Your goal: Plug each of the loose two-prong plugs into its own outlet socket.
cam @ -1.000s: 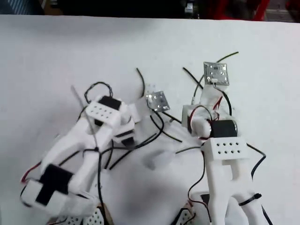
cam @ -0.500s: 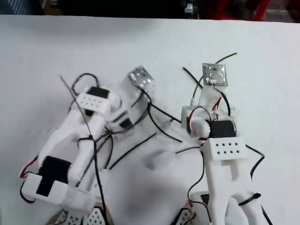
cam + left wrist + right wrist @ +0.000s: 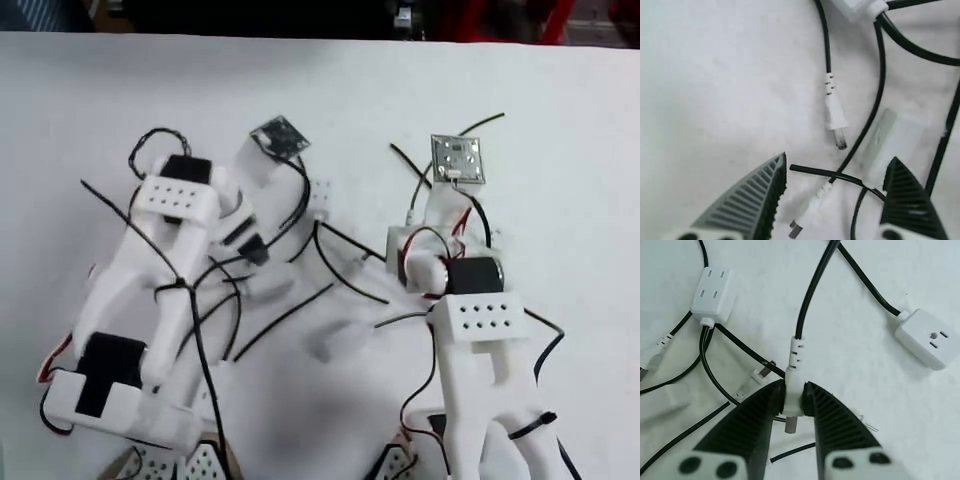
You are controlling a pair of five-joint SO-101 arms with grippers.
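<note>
My right gripper (image 3: 792,388) is shut on a white two-prong plug (image 3: 793,401) on a black cord, prongs pointing down just above the table. Beyond it lie a white outlet block with two pairs of slots (image 3: 714,289) and a second white outlet block (image 3: 926,338). Another loose plug (image 3: 758,375) lies beside the held one. My left gripper (image 3: 839,160) hangs open above the table. One loose white plug (image 3: 835,119) lies ahead of it, and another (image 3: 807,216) lies between its fingers, untouched. In the high view an outlet block (image 3: 322,200) sits between the two arms.
Black cords (image 3: 345,275) cross the white table (image 3: 120,90) between the arms. A small pale rectangular block (image 3: 890,140) lies by the left gripper's finger. Open table stretches to the far left and far right.
The left arm has shifted slightly left and forward. The right arm has kept still with its plug.
</note>
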